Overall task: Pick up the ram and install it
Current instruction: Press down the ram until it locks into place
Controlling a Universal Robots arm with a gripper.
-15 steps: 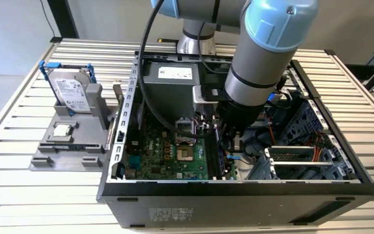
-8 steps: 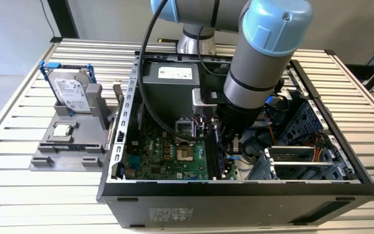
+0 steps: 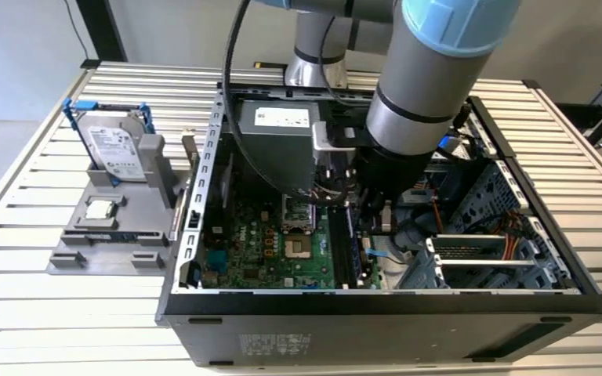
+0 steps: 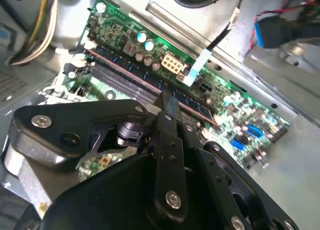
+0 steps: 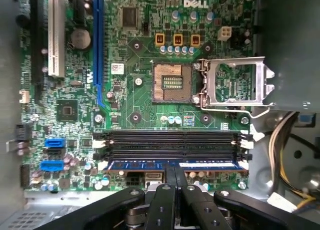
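The gripper (image 5: 175, 182) was clamped on the ram (image 5: 172, 165), which sat along the nearest of the memory slots (image 5: 172, 140). If the stick was tilted or off its slot, pressing could bend it or strain the motherboard (image 5: 145, 90) beyond.

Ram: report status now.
Gripper shut on the ram, down inside the computer case. Ram lying along the outermost memory slot, next to the empty slots. Nothing in the way.
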